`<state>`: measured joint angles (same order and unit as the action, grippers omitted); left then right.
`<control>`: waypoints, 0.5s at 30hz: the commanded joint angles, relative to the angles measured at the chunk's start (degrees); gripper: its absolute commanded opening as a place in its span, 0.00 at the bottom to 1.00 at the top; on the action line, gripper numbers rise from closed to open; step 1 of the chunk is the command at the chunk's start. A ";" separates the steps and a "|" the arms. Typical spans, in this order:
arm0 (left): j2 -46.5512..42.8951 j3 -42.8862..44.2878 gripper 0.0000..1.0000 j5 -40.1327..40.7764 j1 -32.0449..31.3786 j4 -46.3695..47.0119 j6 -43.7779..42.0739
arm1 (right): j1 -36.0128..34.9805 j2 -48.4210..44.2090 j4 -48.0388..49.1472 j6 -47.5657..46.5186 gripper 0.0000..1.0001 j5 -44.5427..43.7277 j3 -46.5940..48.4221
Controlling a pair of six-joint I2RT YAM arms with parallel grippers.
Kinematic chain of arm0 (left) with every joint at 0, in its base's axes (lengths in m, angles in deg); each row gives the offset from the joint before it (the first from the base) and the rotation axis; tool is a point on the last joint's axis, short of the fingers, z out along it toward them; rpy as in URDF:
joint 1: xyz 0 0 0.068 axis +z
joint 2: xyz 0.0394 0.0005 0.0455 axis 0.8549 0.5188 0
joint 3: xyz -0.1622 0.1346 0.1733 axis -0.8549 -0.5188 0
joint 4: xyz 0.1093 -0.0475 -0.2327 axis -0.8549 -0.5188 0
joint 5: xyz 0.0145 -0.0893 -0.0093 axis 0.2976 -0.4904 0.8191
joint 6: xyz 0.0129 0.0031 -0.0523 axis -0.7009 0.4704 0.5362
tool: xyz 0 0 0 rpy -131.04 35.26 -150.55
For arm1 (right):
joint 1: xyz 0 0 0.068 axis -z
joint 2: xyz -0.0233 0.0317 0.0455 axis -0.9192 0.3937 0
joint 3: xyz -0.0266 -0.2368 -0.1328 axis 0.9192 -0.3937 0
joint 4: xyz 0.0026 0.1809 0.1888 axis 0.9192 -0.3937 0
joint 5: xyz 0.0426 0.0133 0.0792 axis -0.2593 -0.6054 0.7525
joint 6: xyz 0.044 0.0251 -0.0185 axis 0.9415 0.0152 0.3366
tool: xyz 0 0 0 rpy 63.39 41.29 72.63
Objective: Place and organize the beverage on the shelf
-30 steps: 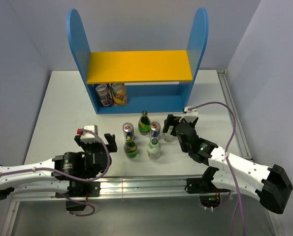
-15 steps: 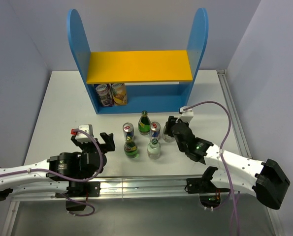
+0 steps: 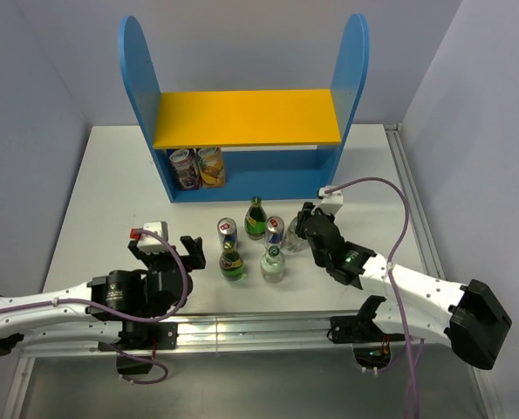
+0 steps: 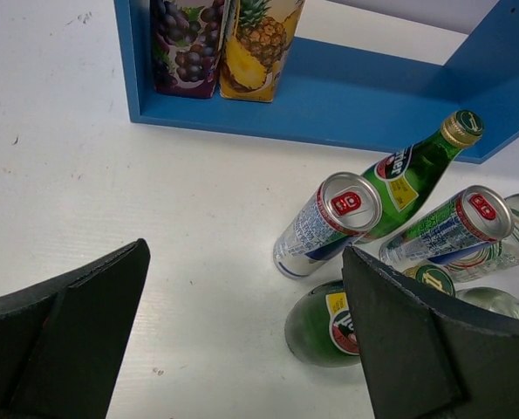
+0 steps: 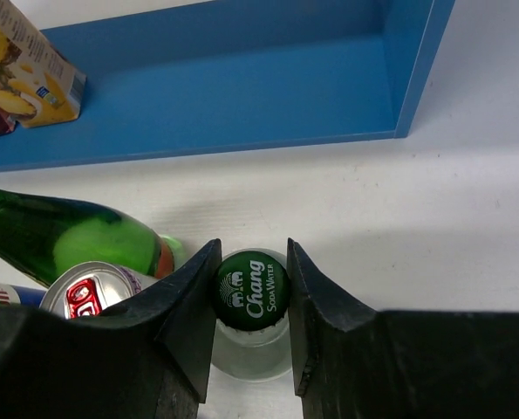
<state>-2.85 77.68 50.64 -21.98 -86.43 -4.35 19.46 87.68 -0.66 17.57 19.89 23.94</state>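
Observation:
The shelf (image 3: 246, 118) stands at the back of the table, with a yellow upper board and blue sides. My right gripper (image 5: 251, 295) is shut on the green cap of a clear soda water bottle (image 5: 250, 349), which stands upright on the table in front of the shelf's right half. From above, the right gripper (image 3: 301, 229) covers only the top of that bottle. To its left stand two cans (image 3: 227, 230) (image 3: 275, 231), two green bottles (image 3: 256, 218) (image 3: 233, 262) and another clear bottle (image 3: 272, 264). My left gripper (image 3: 167, 247) hangs open just left of the group, holding nothing.
A grape carton (image 3: 185, 168) and a pineapple carton (image 3: 211, 166) stand at the left end of the shelf's lower level. In the left wrist view a can (image 4: 324, 223) and a green bottle (image 4: 324, 327) are nearest the open fingers. The table's right edge rail (image 3: 416, 209) runs alongside the right arm.
My right gripper has slid in over the clear bottle and shut on its cap. The left arm shifted slightly and stays open.

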 commanded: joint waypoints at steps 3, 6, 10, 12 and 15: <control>-1.17 1.57 0.99 0.98 -0.22 0.72 -0.39 | -0.02 0.71 -4.35 1.12 0.00 0.18 4.18; -1.79 1.48 0.99 0.90 -0.22 0.98 -0.66 | -0.02 -0.08 -6.97 0.07 0.00 0.00 7.78; -2.40 1.48 0.99 0.89 -0.22 0.81 -0.39 | -0.02 -0.52 -10.06 -2.66 0.00 -0.26 13.84; -2.40 1.40 0.99 0.89 -0.22 0.72 -0.39 | -0.02 0.00 -12.52 -4.50 0.00 -0.79 18.41; -2.84 1.31 0.99 0.81 -0.22 0.63 -0.31 | -0.02 0.71 -14.19 -7.04 0.00 -1.49 23.77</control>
<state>-4.99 77.68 50.62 -21.98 -86.25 -4.41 19.46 89.58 -19.83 13.77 21.26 39.02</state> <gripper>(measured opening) 0.993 0.394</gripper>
